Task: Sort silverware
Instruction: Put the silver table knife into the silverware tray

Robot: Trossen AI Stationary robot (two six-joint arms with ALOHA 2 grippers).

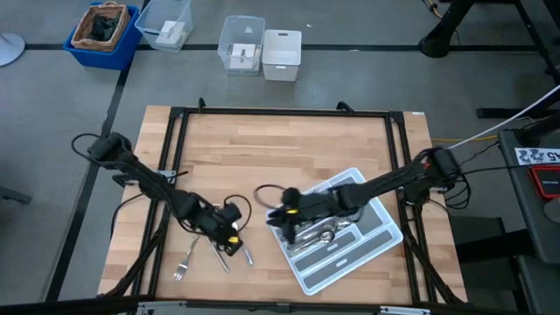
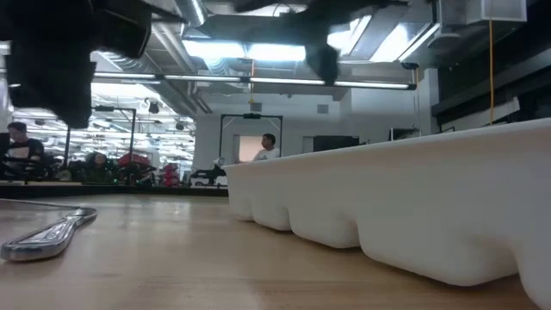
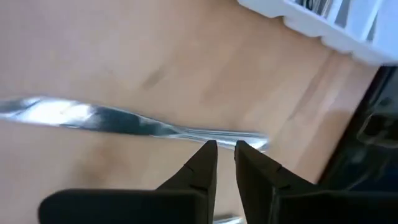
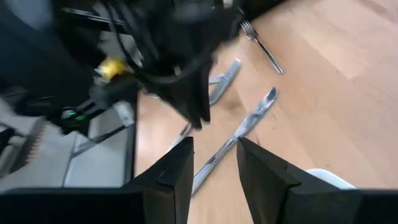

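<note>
Hovering low over the wooden desk (image 1: 289, 149), the left gripper (image 1: 229, 236) sits above a small scatter of silverware near the desk's front edge; its jaws stand a narrow slit apart, and the left wrist view shows the two dark fingers (image 3: 202, 163) poised just over the handle of a table knife (image 3: 124, 121) that lies flat on the wood, with nothing clamped between them; whether the fingertips touch the metal cannot be told. Beside that gripper in the high view lie a fork (image 1: 184, 261) and a few more loose pieces (image 1: 247, 255), all resting on the bare desk and well apart from the light grey tray (image 1: 385, 234). The right gripper (image 1: 282, 214) reaches in over the tray's near end, its jaws clearly spread and holding nothing; its wrist view looks past the fingers (image 4: 176, 171) at the left arm and at the loose knives and a fork on the wood beyond. Inside the tray, several shiny pieces (image 1: 322, 234) lie in the compartments just beside the right gripper. From desk height, one piece of silverware (image 2: 47, 237) lies on the wood and the tray's pale wall (image 2: 413, 207) fills the other side. Beyond the desk, on the floor, stand clear plastic boxes (image 1: 241, 44) and a blue bin (image 1: 103, 33).
</note>
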